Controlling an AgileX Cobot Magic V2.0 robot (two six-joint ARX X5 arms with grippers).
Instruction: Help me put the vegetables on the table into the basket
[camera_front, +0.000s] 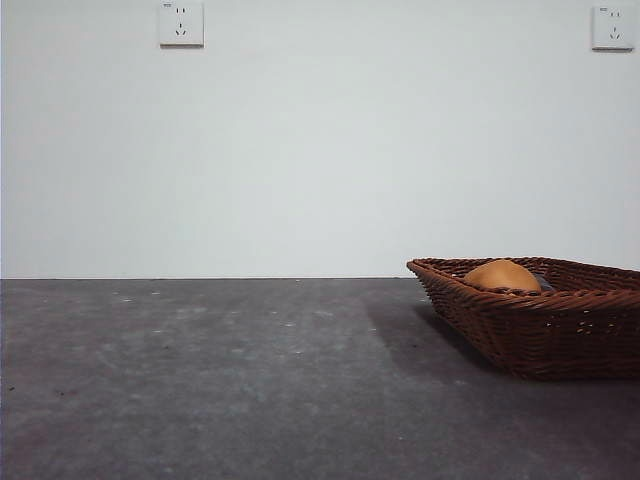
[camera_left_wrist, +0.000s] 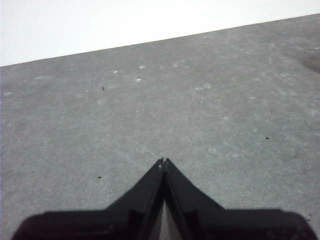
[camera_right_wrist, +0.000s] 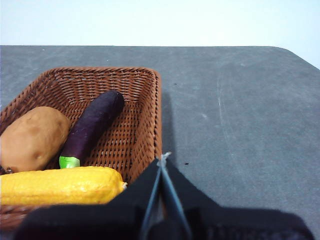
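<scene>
Right gripper (camera_right_wrist: 162, 162) hangs with its jaws pressed together, holding nothing, just outside the near corner of the wicker basket (camera_right_wrist: 150, 115). Nearest its tips, inside the basket, lies the yellow corn (camera_right_wrist: 60, 186), lengthwise along the near wall. Behind the corn, the tan potato (camera_right_wrist: 31, 137) sits at one side, and the dark purple eggplant (camera_right_wrist: 92, 127) lies aslant just beside it, green cap toward the corn, dark end pointing to the far wall. All three vegetables rest in the basket, apart from the gripper. Left gripper (camera_left_wrist: 163, 162), jaws closed tip to tip and empty, hovers over bare grey table (camera_left_wrist: 200, 110). From the front camera, the basket stands at the right on the table, with the potato's top showing above the rim.
</scene>
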